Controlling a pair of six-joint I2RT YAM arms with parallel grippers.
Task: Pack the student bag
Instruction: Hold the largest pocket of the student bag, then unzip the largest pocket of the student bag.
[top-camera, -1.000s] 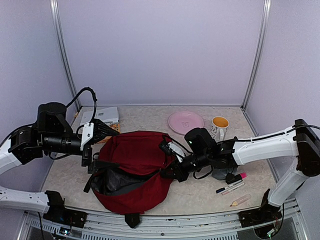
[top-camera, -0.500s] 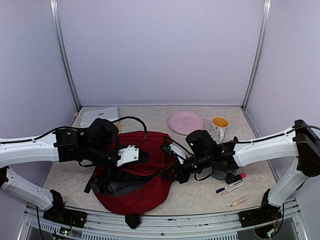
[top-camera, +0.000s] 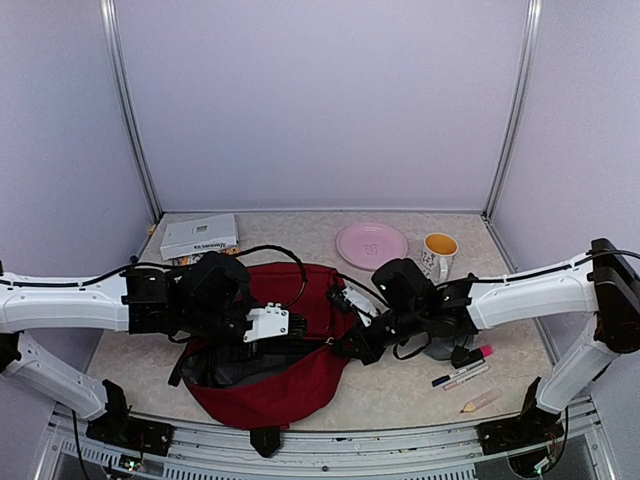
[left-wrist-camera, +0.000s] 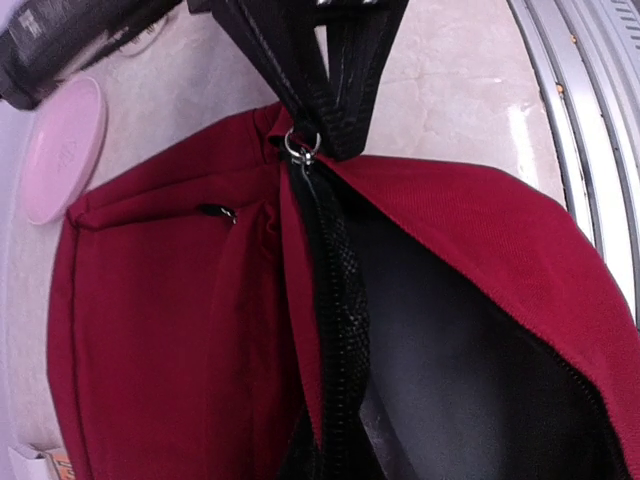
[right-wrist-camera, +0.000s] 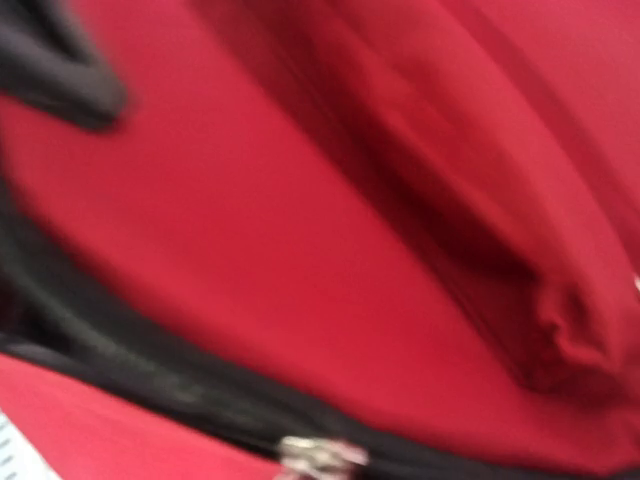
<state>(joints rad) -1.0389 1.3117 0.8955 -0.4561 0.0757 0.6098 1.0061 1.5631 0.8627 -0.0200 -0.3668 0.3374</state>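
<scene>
1. The bag lies flat on the bench between the two arms. It is part open on its near-left side, with grey lining showing.
2. The left end effector is over the top of the bag. In the wrist view its fingers are pinched together on the edge of the open zip.
3. The right end effector is against the bag's right edge. Its wrist view is a red blur, and though it is closed, I cannot tell whether it is holding cloth.
4. My reading of the step: widen the mouth before anything goes in.
5. To do it well:
   - Draw the pull low and along the line of the teeth, since an upward tug would likely drag the whole limp bag.
   - Brace the fabric on the left so the zip runs taut.
6. Risks are the lining snagging in the zip and the cloth bunching ahead of it.
7. Not yet packed: pens right of the bag and a box at far left. Packing looks barely begun.
</scene>
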